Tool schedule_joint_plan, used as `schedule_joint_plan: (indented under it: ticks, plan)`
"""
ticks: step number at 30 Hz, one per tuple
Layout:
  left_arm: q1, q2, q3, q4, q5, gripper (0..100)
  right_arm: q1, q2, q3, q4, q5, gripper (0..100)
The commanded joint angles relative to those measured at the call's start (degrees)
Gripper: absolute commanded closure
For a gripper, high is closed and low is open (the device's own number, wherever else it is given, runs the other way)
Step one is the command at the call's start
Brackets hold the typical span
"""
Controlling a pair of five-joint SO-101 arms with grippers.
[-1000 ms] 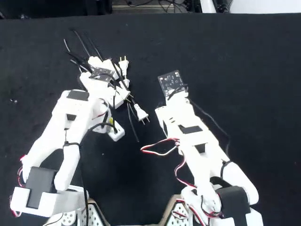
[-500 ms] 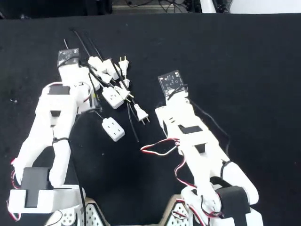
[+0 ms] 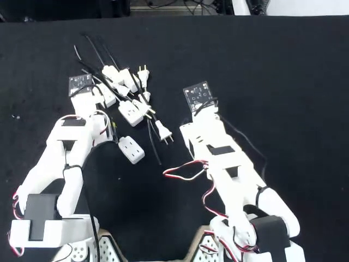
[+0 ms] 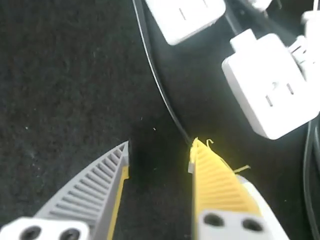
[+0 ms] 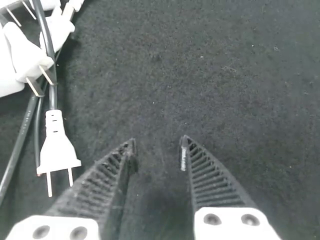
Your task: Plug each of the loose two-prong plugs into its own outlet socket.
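**Both tools open and empty, no plug seated yet**

I take the lone outlet socket (image 3: pixel 131 149) as my mark. The heap of white plugs and sockets (image 3: pixel 126 90) lies beyond it, away from my bases, with its cables tangled. One loose two-prong plug (image 3: pixel 163 131) lies near the mark, on the right arm's side.

My left tool (image 4: pixel 159 152) is partly open with nothing in it. It is over bare worktop (image 3: pixel 283 76) at the heap's outer edge, and a black cable (image 4: pixel 160 90) runs just past one fingertip. My right tool (image 5: pixel 157 147) is moderately parted and also empty, farther from the mark than the loose plug.

I judge these pieces light, hard and smooth. A socket would likely slide when pushed, and the springy cables may drag their neighbours. I would pinch the plug across its flat body behind the prongs, never by the cord, while my other tool braces the socket.

A second ago my left arm lay across the heap and half covered the mark. It has swung outward and then drawn back a little. My right arm has not moved.
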Motion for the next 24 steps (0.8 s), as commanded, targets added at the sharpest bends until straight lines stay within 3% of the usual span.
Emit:
schedule_joint_plan:
  ticks: [1,7,10,16,24]
  plan:
    - [-0.3,-0.4,-0.8,2.8,0.0,79,-0.8,0.1,-3.7,-1.1,0.3,85.8]
    - [0.2,-0.4,-3.3,1.5,0.5,79,-0.8,0.1,-3.7,-1.1,0.3,85.8]
    - [0.7,0.3,-4.6,-0.4,4.1,79,-0.8,0.1,-3.7,-1.1,0.3,85.8]
    - [1.1,8.2,-6.6,-3.6,6.2,79,-0.8,0.0,-3.7,-1.1,0.3,85.8]
    - [0.5,16.0,-20.6,15.9,6.1,80,-0.8,0.0,-3.8,-1.1,0.3,85.8]
